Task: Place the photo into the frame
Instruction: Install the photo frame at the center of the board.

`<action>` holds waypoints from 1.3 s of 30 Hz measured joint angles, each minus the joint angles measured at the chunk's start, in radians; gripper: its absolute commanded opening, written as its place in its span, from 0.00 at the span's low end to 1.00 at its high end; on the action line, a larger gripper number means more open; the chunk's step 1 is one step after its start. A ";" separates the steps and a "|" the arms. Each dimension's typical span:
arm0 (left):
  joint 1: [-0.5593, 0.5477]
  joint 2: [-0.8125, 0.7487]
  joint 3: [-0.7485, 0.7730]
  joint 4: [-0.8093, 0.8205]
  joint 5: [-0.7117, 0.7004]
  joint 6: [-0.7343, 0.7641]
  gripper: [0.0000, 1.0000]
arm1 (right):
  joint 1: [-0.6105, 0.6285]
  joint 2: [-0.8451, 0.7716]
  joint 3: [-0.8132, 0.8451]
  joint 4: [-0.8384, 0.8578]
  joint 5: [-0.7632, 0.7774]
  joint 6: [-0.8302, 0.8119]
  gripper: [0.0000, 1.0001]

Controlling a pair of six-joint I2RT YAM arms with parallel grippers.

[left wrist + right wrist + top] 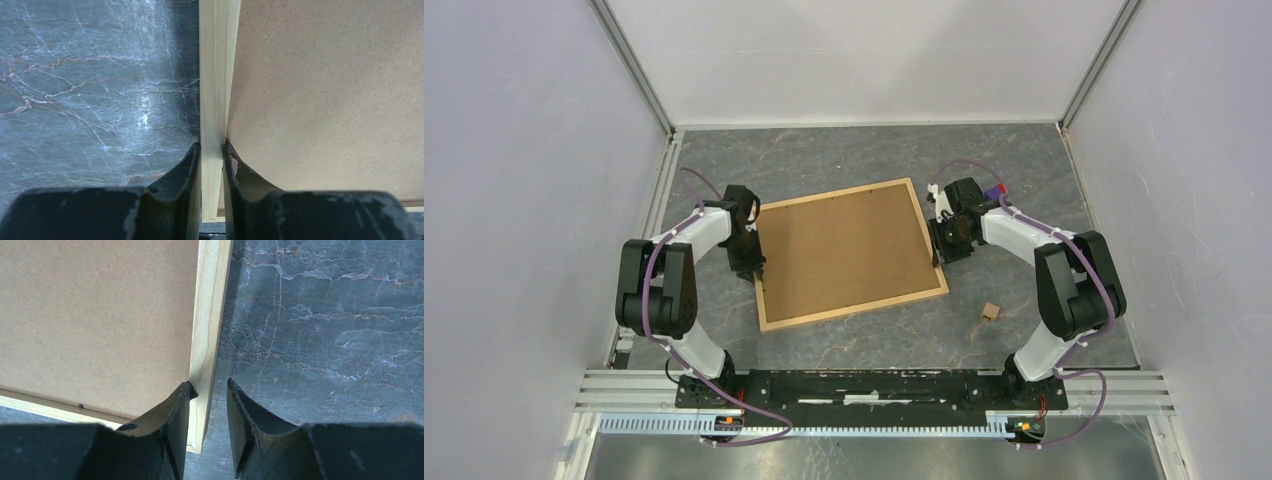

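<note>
Brown fibreboard faces up in the top view: the frame (849,252) lies back-side up, slightly skewed, at the middle of the grey marbled table (844,150). The left gripper (757,268) sits on its 9 o'clock edge and the right gripper (941,252) on its 3 o'clock edge. A small wooden block (991,312) lies apart, at about 4 o'clock from the frame. The photo shows nowhere; whether it sits under the backing cannot be told.

The left wrist view has both fingers (186,170) pressed against the light wood strip (216,75), one on each side, so that gripper is clamped on the frame.

The right wrist view shows the jaws apart, astride the opposite rail (212,300). The inner finger (172,407) touches the rail from 9 o'clock; the outer finger (245,415), at 3 o'clock, stands off it with bare table between.

The step in hand looks like bending up the backing's tabs with the right gripper while the left steadies the frame. Done well, the right jaws close squarely on the rail before any lift, and both arms then rise together and level, since a thin strip could twist or slip from a one-sided grip.
</note>
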 measured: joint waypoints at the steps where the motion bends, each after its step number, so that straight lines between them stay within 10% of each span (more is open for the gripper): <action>1: 0.000 0.000 0.000 0.000 0.000 0.000 0.02 | 0.002 0.000 0.000 0.000 0.005 0.005 0.37; 19: -0.008 -0.002 0.000 0.000 -0.012 0.000 0.02 | 0.048 0.011 0.011 0.016 0.065 0.066 0.58; 39: -0.019 -0.010 -0.004 0.003 -0.032 0.001 0.02 | 0.045 0.306 0.561 -0.078 0.141 0.057 0.39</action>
